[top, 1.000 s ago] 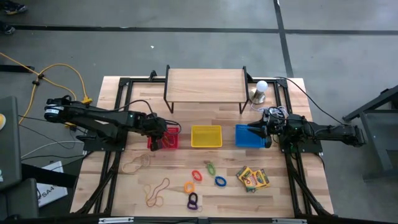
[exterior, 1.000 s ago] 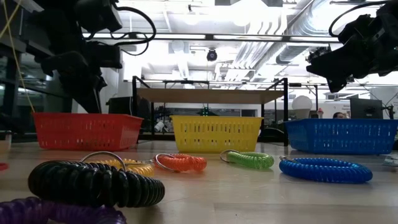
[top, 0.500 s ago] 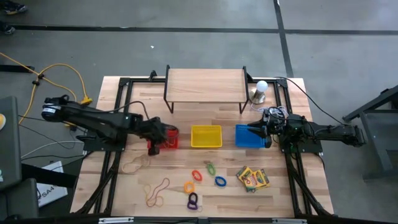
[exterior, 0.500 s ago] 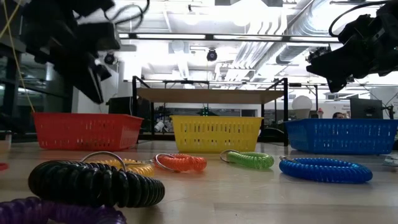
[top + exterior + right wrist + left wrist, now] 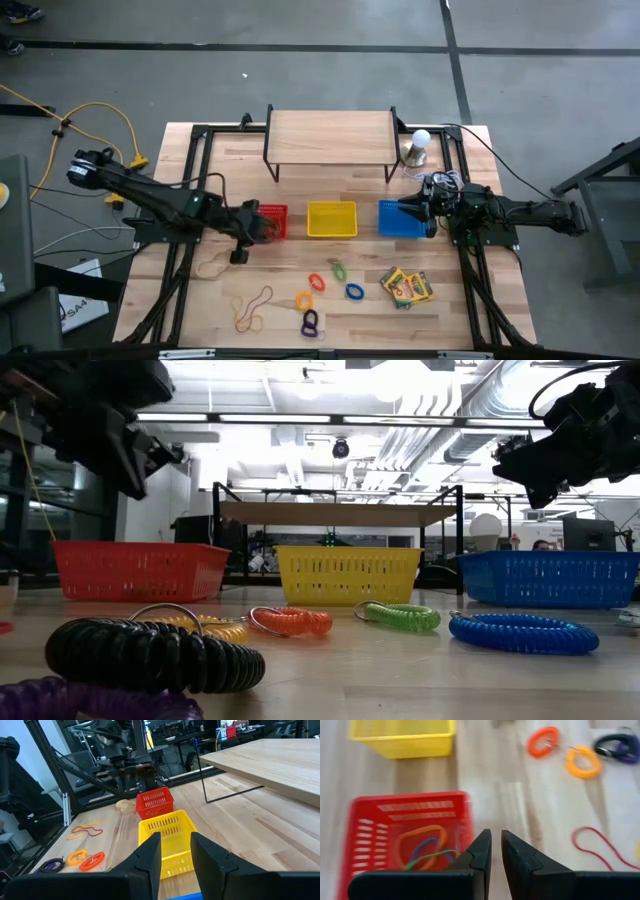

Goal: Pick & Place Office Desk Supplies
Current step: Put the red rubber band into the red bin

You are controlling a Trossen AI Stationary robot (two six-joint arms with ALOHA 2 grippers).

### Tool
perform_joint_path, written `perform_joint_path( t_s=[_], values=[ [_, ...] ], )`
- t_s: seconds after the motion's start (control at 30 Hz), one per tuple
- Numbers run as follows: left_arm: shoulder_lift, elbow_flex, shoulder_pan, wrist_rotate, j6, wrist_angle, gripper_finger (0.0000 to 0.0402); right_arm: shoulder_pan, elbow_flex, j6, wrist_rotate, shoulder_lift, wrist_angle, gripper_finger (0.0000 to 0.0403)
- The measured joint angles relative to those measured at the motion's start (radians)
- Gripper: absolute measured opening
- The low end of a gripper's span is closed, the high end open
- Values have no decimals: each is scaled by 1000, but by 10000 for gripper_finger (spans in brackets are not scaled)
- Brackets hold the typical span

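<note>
Left gripper hovering beside red basket, fingers narrow, holding nothing. Right gripper waiting above blue basket, fingers narrow, empty.

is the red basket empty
No, the left wrist view shows rubber bands, orange, blue and green, lying inside the red basket.
</note>
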Motion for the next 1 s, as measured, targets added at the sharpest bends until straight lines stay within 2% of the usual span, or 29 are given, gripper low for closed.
perform_joint_path(
  t_s=[0.17, 0.53, 0.8, 1.0],
  values=[
    [10, 0, -104, -22, -57, 0, 40, 0, 0, 0, 0, 0, 0, 94],
    [135, 0, -346, -165, -345, 79, 40, 0, 0, 0, 0, 0, 0, 94],
    [261, 1, -442, -201, -414, 252, 40, 0, 0, 0, 0, 0, 0, 94],
    [302, 1, -475, -202, -416, 285, 40, 0, 0, 0, 0, 0, 0, 94]
  ],
)
